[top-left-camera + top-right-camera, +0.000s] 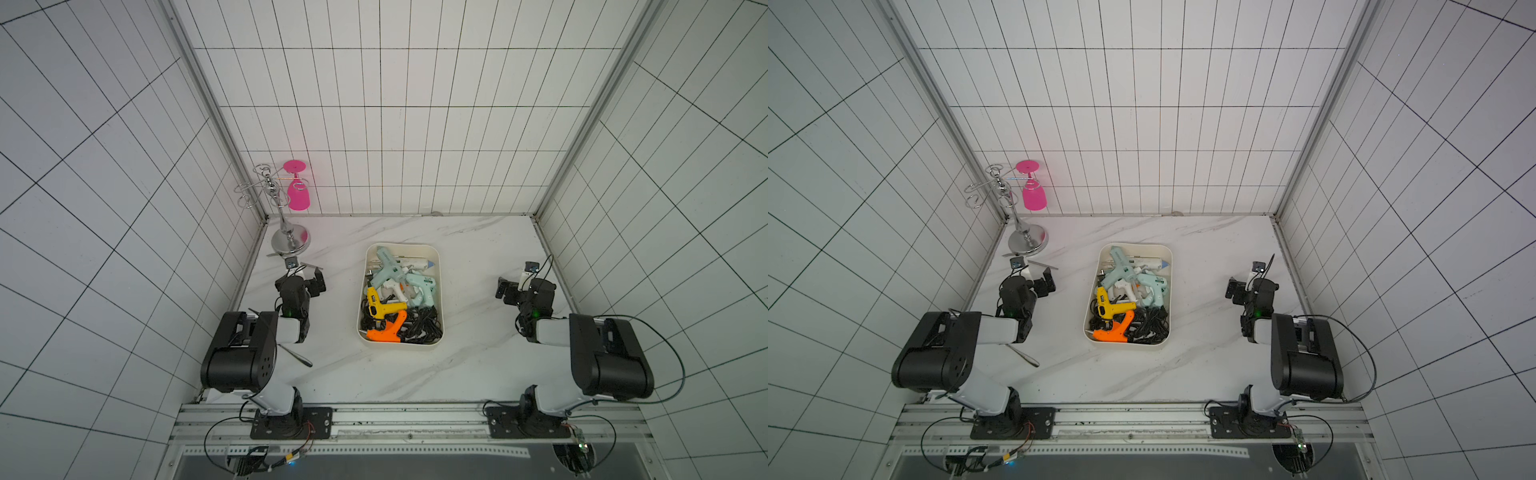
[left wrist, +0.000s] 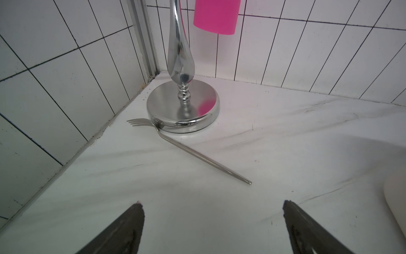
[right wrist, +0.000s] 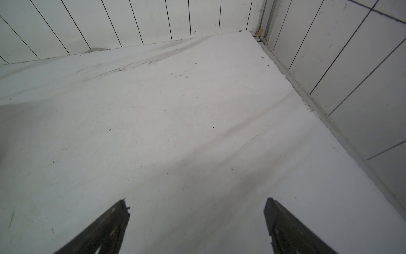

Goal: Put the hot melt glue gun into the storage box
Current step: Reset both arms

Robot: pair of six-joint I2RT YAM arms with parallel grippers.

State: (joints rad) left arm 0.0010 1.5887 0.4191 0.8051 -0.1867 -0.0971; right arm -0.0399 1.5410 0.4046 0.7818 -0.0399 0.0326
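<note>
Top views, box: the storage box (image 1: 440, 299) sits mid-table between the two arms in both top views (image 1: 1138, 245).
Top views, guns: every one of the glue guns (image 1: 390, 286) I can see already lies inside the box, piled over black cords (image 1: 419, 326). The yellow glue gun (image 1: 384, 308) and the orange glue gun (image 1: 388, 332) are nearest the robot. None shows on the bare table.
Top views, pincers: the left gripper (image 1: 305, 276) and the right gripper (image 1: 515, 282) are each well apart from the box.
Left wrist: the left gripper (image 2: 213, 203) has its jaws apart and empty. A fork (image 2: 189, 149) ahead touches a metal stand (image 2: 182, 105).
Right wrist: the right gripper (image 3: 196, 200) has its jaws apart over the bare table.
Handling: the guns are probably light, stiff plastic with smooth shells. Their cords could snag. The handle or body looks the best hold, not the nozzle or trigger.
</note>
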